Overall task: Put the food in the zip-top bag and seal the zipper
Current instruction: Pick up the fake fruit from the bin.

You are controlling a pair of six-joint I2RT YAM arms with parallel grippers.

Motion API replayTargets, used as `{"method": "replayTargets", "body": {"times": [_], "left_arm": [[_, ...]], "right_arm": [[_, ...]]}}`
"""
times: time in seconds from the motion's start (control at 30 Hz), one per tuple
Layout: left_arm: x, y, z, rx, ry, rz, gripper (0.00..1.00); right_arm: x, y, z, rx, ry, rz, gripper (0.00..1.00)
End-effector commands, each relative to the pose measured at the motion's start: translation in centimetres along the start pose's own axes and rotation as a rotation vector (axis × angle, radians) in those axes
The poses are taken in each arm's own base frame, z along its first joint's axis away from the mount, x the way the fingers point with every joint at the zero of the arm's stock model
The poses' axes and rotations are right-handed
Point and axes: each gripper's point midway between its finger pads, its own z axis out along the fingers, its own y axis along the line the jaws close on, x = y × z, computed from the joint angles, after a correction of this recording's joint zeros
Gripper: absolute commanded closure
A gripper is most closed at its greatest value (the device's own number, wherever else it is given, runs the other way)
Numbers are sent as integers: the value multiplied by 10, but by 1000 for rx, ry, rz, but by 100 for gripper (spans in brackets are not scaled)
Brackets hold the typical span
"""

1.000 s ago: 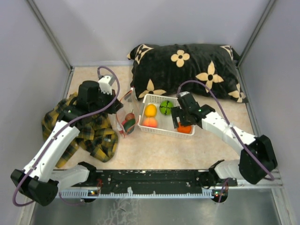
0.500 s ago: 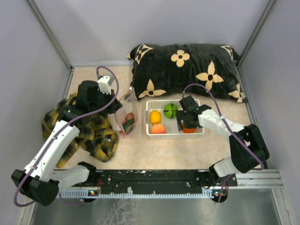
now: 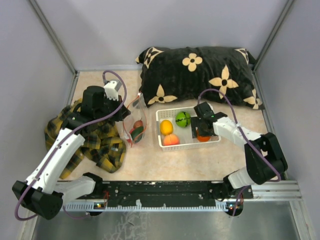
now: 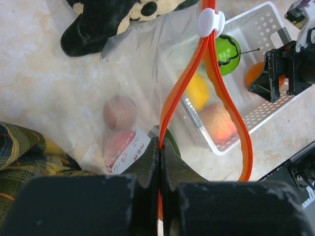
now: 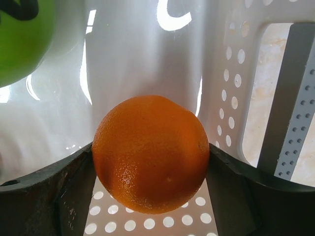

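Observation:
The clear zip-top bag (image 3: 134, 124) stands open left of the white basket (image 3: 175, 145). My left gripper (image 3: 126, 114) is shut on its red-orange zipper strip (image 4: 183, 83), the jaws (image 4: 161, 145) pinched flat on it; a white slider (image 4: 210, 22) sits at the strip's far end. The brown (image 4: 119, 110), red (image 4: 119, 145) and dark green (image 4: 173, 140) fruits lie in the bag. The yellow (image 3: 166, 126), striped green (image 3: 182, 119) and peach (image 3: 171, 140) fruits lie in the basket. My right gripper (image 3: 202, 133) is in the basket, shut on the orange fruit (image 5: 150, 152), with fingers touching both its sides.
A black flowered pillow (image 3: 200, 70) lies behind the basket and bag. A yellow plaid cloth (image 3: 95, 142) lies under my left arm. Grey walls close in the left, back and right. The basket wall (image 5: 221, 73) stands close in front of the orange fruit.
The basket has slid right and turned with my right gripper in it; the right arm has folded back to the right. The left arm and the bag have stayed still.

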Motion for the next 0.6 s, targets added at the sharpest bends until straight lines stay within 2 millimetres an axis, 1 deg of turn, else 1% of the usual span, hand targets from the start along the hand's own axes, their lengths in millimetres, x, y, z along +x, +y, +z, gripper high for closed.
{"method": "replayTargets", "body": {"times": [0.0, 0.17, 0.33, 0.47, 0.57], "left_arm": [[-6, -1, 0, 16, -26, 12, 100], [-5, -1, -1, 18, -29, 10, 100], [-5, -1, -1, 28, -27, 7, 100], [-6, -2, -1, 34, -30, 6, 100], [-6, -3, -2, 40, -29, 2, 100]], "right_arm": [[-13, -1, -6, -8, -56, 8, 30], [-18, -2, -16, -20, -85, 13, 39], [-26, 0, -30, -46, -130, 24, 41], [-37, 1, -47, -69, -175, 18, 42], [-48, 7, -63, -91, -227, 9, 44]]}}
